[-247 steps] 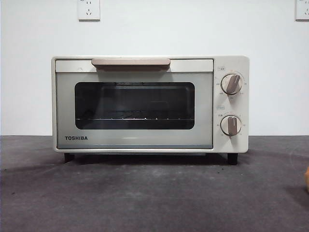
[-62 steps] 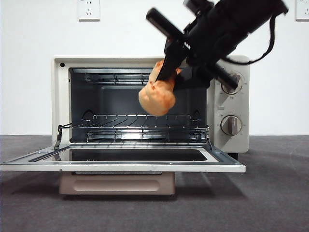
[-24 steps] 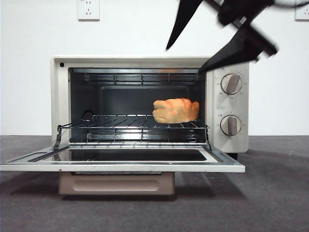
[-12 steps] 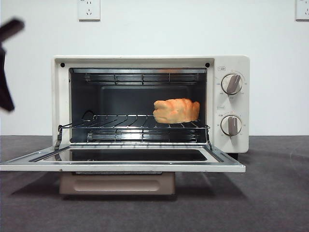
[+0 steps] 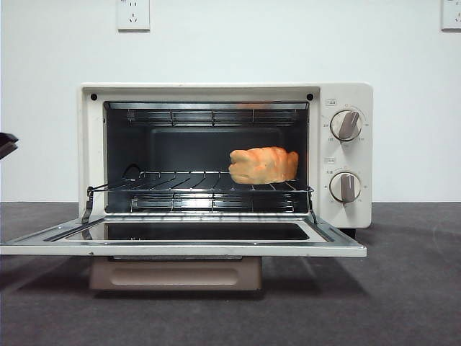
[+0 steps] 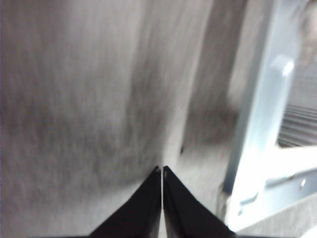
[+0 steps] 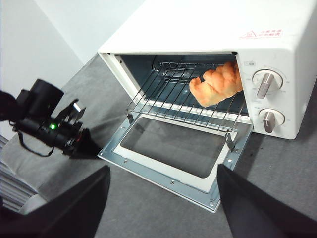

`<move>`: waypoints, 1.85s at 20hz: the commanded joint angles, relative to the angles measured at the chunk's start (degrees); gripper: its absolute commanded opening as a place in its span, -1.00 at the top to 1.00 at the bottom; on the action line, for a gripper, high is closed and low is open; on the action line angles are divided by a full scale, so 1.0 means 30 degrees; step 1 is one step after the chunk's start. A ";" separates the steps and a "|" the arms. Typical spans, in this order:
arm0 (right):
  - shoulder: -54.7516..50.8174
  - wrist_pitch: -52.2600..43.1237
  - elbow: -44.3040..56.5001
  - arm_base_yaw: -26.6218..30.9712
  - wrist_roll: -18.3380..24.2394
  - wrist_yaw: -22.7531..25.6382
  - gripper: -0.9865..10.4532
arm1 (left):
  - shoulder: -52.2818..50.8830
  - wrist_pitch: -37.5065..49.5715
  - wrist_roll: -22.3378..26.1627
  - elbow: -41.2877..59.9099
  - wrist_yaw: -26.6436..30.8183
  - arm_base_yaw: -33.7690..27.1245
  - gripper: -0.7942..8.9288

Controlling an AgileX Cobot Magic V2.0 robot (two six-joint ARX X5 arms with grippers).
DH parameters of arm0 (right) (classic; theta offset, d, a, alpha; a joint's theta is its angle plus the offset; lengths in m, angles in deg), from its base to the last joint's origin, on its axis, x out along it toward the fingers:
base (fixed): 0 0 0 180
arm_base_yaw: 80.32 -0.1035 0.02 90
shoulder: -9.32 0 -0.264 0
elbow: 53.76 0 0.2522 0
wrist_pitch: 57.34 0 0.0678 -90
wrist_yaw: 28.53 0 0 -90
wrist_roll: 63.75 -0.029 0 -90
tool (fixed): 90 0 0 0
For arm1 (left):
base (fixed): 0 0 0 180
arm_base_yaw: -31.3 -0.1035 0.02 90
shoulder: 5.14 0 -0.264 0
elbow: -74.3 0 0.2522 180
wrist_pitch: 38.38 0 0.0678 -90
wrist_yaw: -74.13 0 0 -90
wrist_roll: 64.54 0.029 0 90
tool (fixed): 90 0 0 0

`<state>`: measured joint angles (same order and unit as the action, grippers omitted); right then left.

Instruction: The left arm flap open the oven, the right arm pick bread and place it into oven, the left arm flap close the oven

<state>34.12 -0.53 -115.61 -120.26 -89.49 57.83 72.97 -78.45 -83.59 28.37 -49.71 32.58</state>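
The cream oven (image 5: 346, 94) stands open, its glass door (image 5: 180, 249) lying flat toward the front. The golden bread (image 5: 263, 165) rests on the wire rack (image 5: 180, 180) at the right side of the cavity. My left gripper (image 6: 162, 171) is shut and empty, low over the table beside the door's left corner. It shows as a black tip at the left edge of the front view (image 5: 6, 144) and in the right wrist view (image 7: 89, 148). My right gripper (image 7: 163, 168) is open and empty, high above and in front of the oven (image 7: 198, 25) and bread (image 7: 216, 85).
The beige bar handle (image 5: 173, 274) hangs below the lowered door. Two beige knobs (image 5: 346, 155) sit on the oven's right panel. The dark grey table (image 5: 403, 303) runs to a white wall with sockets (image 5: 133, 14) at the top.
The oven door went from shut to open. The right gripper set the bread on the rack, opened, and left the front view. The left gripper came in at the left edge and moved lower.
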 commanded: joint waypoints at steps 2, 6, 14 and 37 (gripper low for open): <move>0.0051 -0.0204 -0.0386 -0.0102 0.0175 0.0379 0.23 | 0.0197 0.0495 -0.0022 0.0138 -0.1224 0.0102 0.82; 0.0051 -0.0211 -0.0386 -0.0102 0.0175 0.0736 0.23 | 0.0197 0.0707 -0.0270 0.0138 -0.2215 0.0095 0.82; 0.0051 -0.0342 -0.0386 -0.0102 0.0095 0.0736 0.23 | 0.0000 0.1231 -0.0648 0.0109 -0.4269 0.0087 0.82; 0.0051 -0.0342 -0.0379 -0.0109 -0.0277 0.0641 0.23 | -0.2834 1.5125 -1.0870 -0.3024 -0.6120 0.0102 0.82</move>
<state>34.12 -0.95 -115.70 -120.28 -89.71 59.80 64.73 -34.78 -114.01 20.00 -67.24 32.84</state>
